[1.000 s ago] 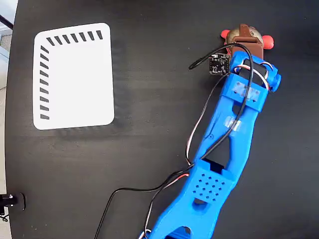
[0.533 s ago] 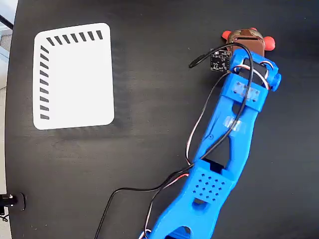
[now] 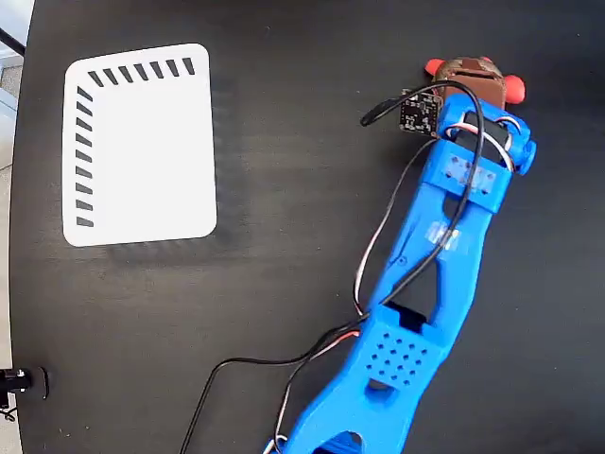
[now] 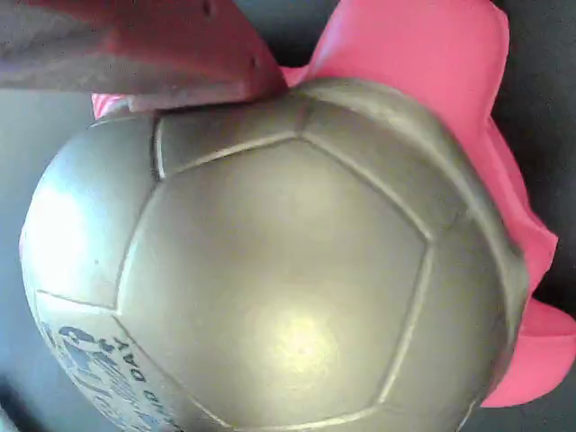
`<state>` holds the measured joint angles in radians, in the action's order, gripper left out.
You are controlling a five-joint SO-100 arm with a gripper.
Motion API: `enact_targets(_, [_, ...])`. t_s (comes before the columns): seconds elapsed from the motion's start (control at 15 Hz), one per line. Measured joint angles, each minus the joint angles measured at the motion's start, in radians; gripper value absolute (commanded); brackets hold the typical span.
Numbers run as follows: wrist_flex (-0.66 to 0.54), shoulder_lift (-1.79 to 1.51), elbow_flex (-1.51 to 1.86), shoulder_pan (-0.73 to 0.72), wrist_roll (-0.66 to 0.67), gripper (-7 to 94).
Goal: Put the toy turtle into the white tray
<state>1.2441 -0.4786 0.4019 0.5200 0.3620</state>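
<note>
Black table point(image 3: 284, 189), matte wood-grain surface, fills the fixed view. Blue plastic arm point(image 3: 425, 284) runs from bottom centre up toward upper right; printed-looking shell, a grid of small holes on the lower segment, open cutouts along the links. Black, red and white wires point(image 3: 378, 246) loop loose along its left side and trail off the bottom edge.

The white tray point(image 3: 140, 144) lies flat at upper left, well apart from the arm. Rounded-rectangle shape, smooth plain white face, short black slanted stripes along its top and left edges.

The gripper point(image 3: 470, 83) sits at the upper right, brownish-red fingers directly over the toy turtle point(image 3: 475, 68). A small black circuit board point(image 3: 419, 112) hangs just left of the wrist. In the fixed view only two red rounded feet and a bit of the shell show around the gripper's tip.

Wrist view is very close: the toy turtle point(image 4: 279, 261) fills nearly the whole picture. Domed shell, dull metallic gold, moulded into polygon panels with raised seams, soft glare on top. Dark printed lettering at lower left, partly cut off. Glossy pink-red plastic body sticks out at upper right and right. One reddish finger point(image 4: 135, 49), flat and matte, touches the shell's upper left. The other finger is out of sight, so the jaws' opening and grip cannot be told.
</note>
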Motion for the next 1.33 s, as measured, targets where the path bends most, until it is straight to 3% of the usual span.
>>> enact_targets(0.2, [0.091, -0.144, 0.095, -0.018, -0.097, -4])
enact_targets(0.53, [0.140, -0.548, 0.391, -0.153, -0.201, -3])
enact_targets(0.87, [0.166, -0.862, 0.643, -0.474, -0.284, -3])
enact_targets(1.33, [0.202, -0.891, 0.667, -0.885, -0.408, -3])
